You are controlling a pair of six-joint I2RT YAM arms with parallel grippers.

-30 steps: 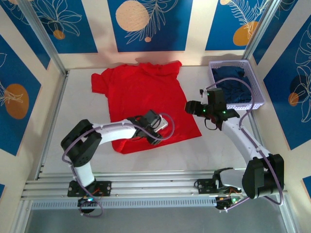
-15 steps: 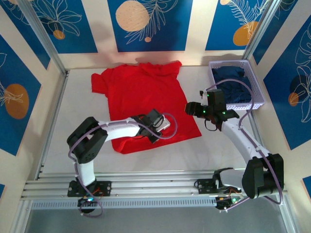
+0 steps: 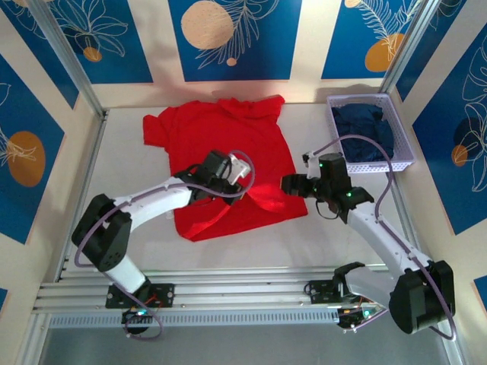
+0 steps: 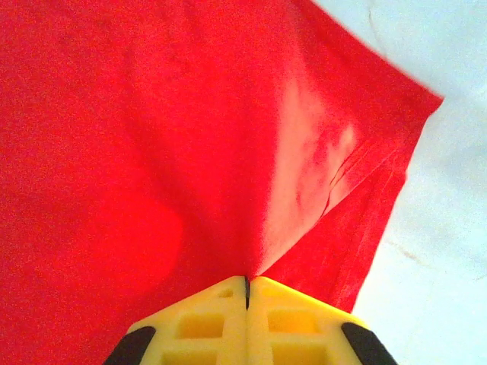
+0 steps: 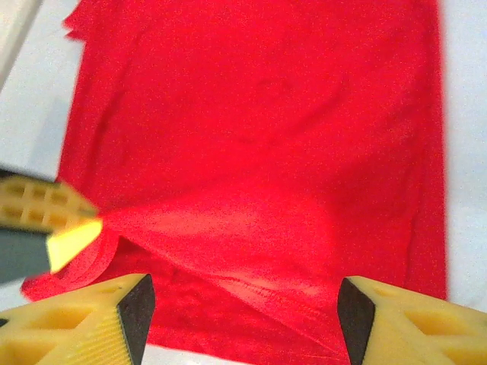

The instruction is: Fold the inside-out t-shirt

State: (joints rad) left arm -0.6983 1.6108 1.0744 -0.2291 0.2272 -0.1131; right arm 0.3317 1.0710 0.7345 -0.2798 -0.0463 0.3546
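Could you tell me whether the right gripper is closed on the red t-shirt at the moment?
No, the right gripper stands wide open in its wrist view, with the t-shirt spread beneath it.

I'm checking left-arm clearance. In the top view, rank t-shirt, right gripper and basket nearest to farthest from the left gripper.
1. t-shirt: touching, pinched by the left gripper.
2. right gripper: open, at the shirt's right edge.
3. basket: back right corner of the table.

My fingers are yellow with black edges; the t-shirt plain bright red; the basket lilac, its garment navy
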